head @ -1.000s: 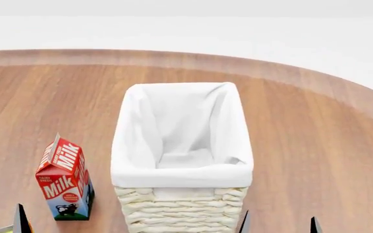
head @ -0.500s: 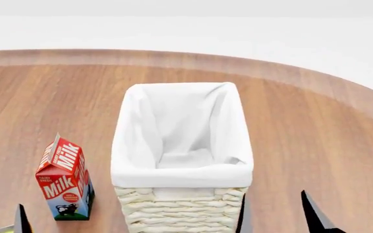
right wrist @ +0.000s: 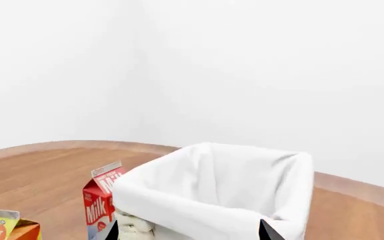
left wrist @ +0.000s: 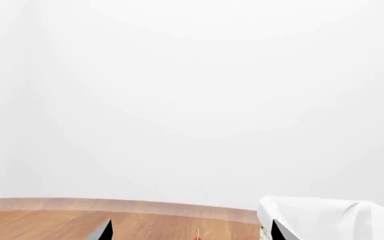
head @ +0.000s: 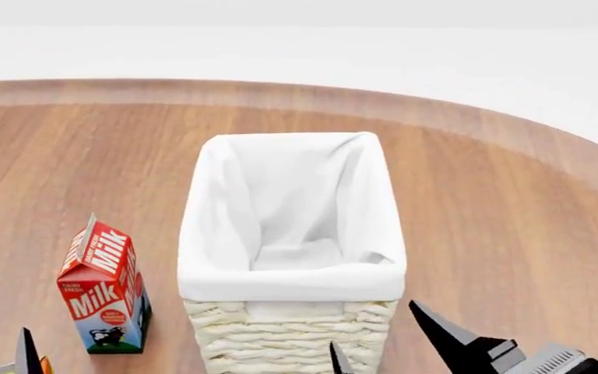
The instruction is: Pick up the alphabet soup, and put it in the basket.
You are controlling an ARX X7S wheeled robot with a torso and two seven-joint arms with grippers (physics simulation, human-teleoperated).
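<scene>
1. And the right pincer (head: 377,343) is on the move: a second ago only two dark tips poked up at the lower edge of the head view, now one long finger and part of the wrist body have risen into sight, swung in toward the front of the basket (head: 290,274).
2. Its fingers stand well apart with nothing between them.
3. The left pincer (left wrist: 188,231) has barely shifted; the left wrist view shows two dark tips spread apart and empty, near the basket's liner.
4. What this means, as I judge it: the right arm is repositioning, not delivering. No can is held, and the basket's white liner looks bare inside.
5. The alphabet soup itself? Nowhere in any current view, so the pick is not yet done and the can must lie outside these frames.
6. The count: one basket, one milk carton (head: 105,287) standing just left of it on the tabletop (head: 507,210), one orange-and-yellow carton (right wrist: 6,227) nearer the robot, two pincers, zero cans.
</scene>
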